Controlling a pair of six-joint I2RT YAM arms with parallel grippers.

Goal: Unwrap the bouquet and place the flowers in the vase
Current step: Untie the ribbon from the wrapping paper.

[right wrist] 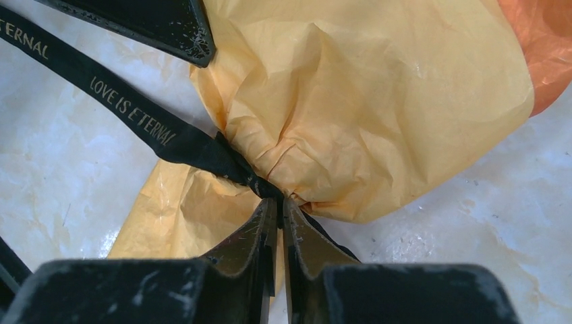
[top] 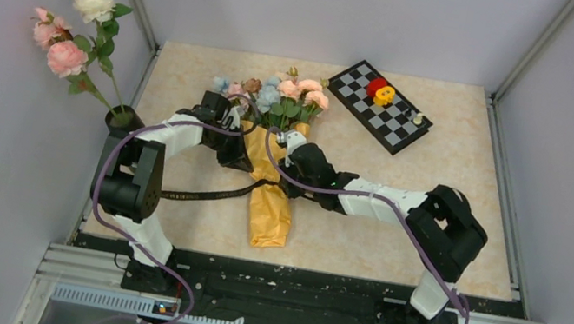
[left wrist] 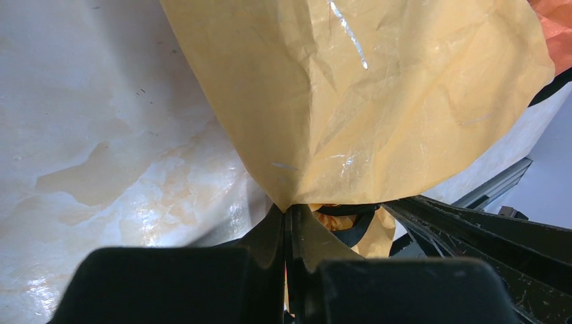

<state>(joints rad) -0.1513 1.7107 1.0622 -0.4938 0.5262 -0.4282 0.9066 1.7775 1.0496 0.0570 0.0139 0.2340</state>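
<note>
At the left edge of the tabletop (top: 446, 242) we note the vase (top: 123, 119) holding tall roses (top: 68, 55), the bouquet (top: 272, 177) lying wrapped mid-table, the left gripper (left wrist: 287, 216) clamped on its paper (left wrist: 364, 94), the right gripper (right wrist: 275, 209) pinching its ribbon (right wrist: 155, 128) knot, open surface to its right.

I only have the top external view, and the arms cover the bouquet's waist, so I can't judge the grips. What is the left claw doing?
Observer: The left claw is shut, its tips pinching a fold of the orange-yellow paper.
Operator: And the other one?
Observer: The right claw is pinched on the black ribbon right at its knot, where the paper is cinched.
Operator: Is the ribbon undone?
Observer: No, the knot gathers the paper tightly. One loose tail runs across the table, printed LOVE IS ETERNAL.
</note>
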